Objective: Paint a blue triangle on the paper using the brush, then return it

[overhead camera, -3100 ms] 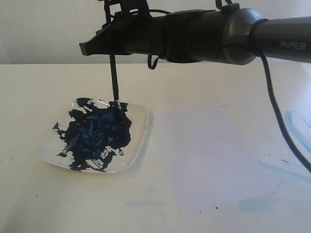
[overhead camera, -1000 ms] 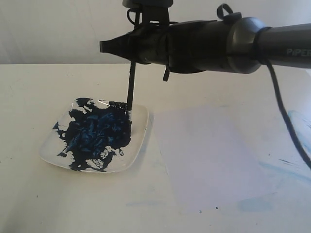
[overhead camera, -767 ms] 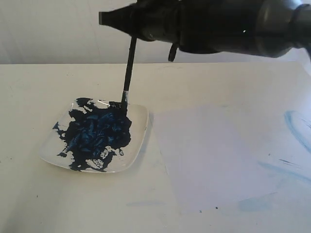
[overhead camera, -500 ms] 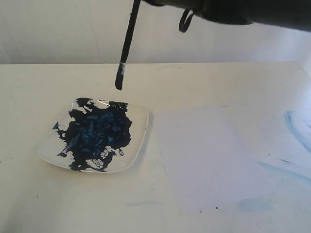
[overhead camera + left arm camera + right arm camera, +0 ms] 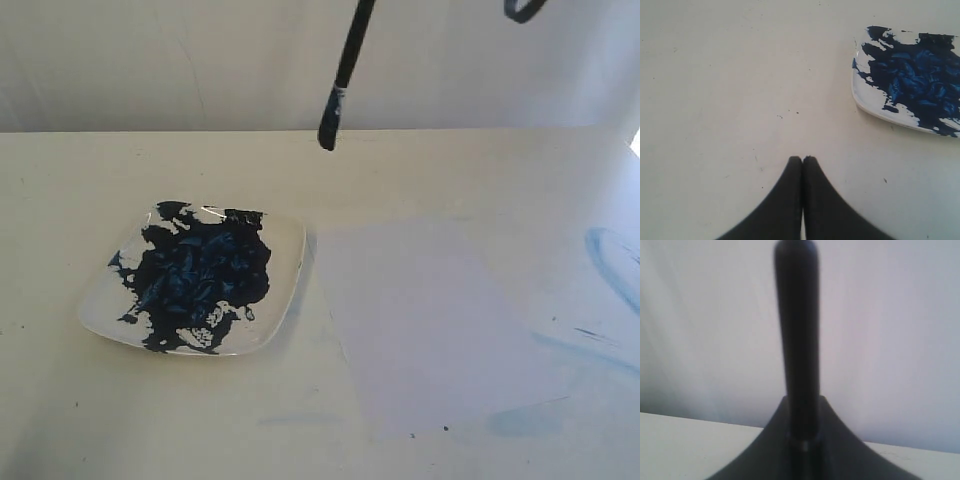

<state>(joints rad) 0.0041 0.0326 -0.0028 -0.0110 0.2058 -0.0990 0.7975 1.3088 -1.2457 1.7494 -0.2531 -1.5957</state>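
Overhead, one long thin black paintbrush [image 5: 345, 60] is held tip-down and slightly tilted. Its silver band and dark-blue-coated tip are hung in the air over the far part of the cream counter [image 5: 60, 420], touching nothing. It is clamped by the right hand [image 5: 802, 405], whose two fingers are closed around the handle. That hand is shown only in the right wrist view, being past the top edge of the exterior view. The left hand [image 5: 802, 161] is poised over bare counter near one pale square plate [image 5: 862, 97], its two fingers pressed together on nothing. The plate is smeared with dark blue paint [image 5: 200, 275]. One pale lavender-white rectangular sheet of paper [image 5: 420, 320] is laid flat just beside the plate. Several faint light-blue smears [image 5: 610, 260] are seen on the counter past the sheet.
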